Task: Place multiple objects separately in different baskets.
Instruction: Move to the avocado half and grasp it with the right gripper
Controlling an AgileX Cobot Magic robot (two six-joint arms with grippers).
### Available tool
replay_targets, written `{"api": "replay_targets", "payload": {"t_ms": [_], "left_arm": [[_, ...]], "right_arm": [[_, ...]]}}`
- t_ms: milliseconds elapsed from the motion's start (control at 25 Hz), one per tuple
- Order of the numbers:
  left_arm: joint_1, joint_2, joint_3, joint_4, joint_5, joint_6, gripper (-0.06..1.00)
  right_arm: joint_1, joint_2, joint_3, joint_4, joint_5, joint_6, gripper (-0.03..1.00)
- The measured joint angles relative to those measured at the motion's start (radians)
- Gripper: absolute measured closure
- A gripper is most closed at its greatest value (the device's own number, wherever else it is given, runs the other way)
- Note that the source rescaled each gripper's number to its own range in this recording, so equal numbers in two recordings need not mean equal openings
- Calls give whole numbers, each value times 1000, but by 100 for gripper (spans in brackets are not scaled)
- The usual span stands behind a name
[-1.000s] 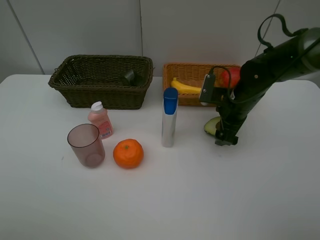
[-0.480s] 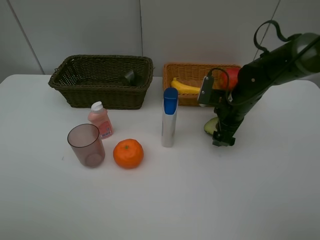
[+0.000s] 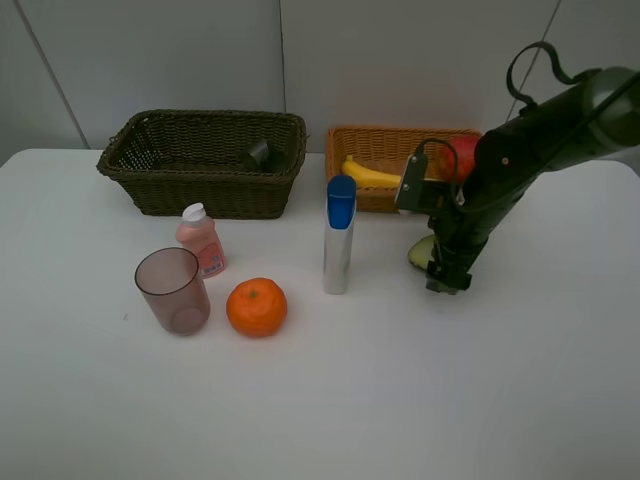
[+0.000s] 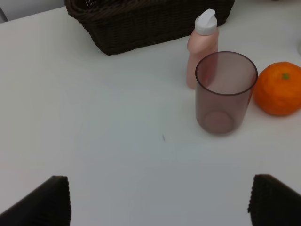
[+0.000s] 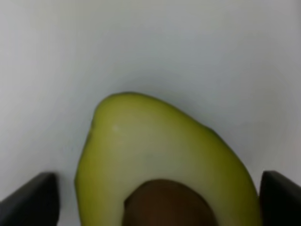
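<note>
- Landmark for all places: silver tube [image 3: 338,248], upright in mid-table [image 3: 400,400], blue cap on top, long axis vertical.
- Writing: pale label patch on front of pink bottle [image 3: 201,240]; print too small to read.
- Right of tube, near it on the table: avocado half [image 3: 421,252], cut face up. Only a green sliver at the arm's edge in high view; yellow-green flesh and brown pit in right wrist view. Long axis not fixable, one end cut by frame edge.
- Right pincer [image 3: 447,280] down at the avocado half, jaws apart and straddling it. In right wrist view, dark fingertips [image 5: 33,200] on either side, with a strip of bare table between one tip and the fruit. No grip seen.
- Behind tube, to the right: light basket [image 3: 372,203] holding banana [image 3: 368,174], laid along the basket's length, and apple [image 3: 458,155], half hidden by arm.
- Behind tube, to the left: dark basket [image 3: 215,195], pump bottle [image 3: 259,153] at the end nearer the tube; pose unclear.
- Left of tube: orange [image 3: 256,306] nearest, stem spot up; then cup [image 3: 173,290], upright, mouth up. Pink bottle upright, white cap up, between cup and dark basket.
- Left pincer [image 4: 160,202] seen only in left wrist view: jaws wide, nothing between, bare table below. Cup, pink bottle, orange and dark basket's wall close up in that view.
</note>
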Motion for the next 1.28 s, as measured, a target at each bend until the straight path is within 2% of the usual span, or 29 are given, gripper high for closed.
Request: {"api": "replay_targets", "payload": {"t_ms": [80,120,680,1280], "left_arm": [[0,0,0,0,0,0,-6],[0,0,0,0,0,0,-6],[0,0,0,0,0,0,-6],[0,0,0,0,0,0,-6]], "right_arm": [[0,4,0,0,11,0,50],[0,4,0,0,13,0,52],[0,-6,0,-5,58,0,52],[0,-77,0,-9,198,0,52]]}}
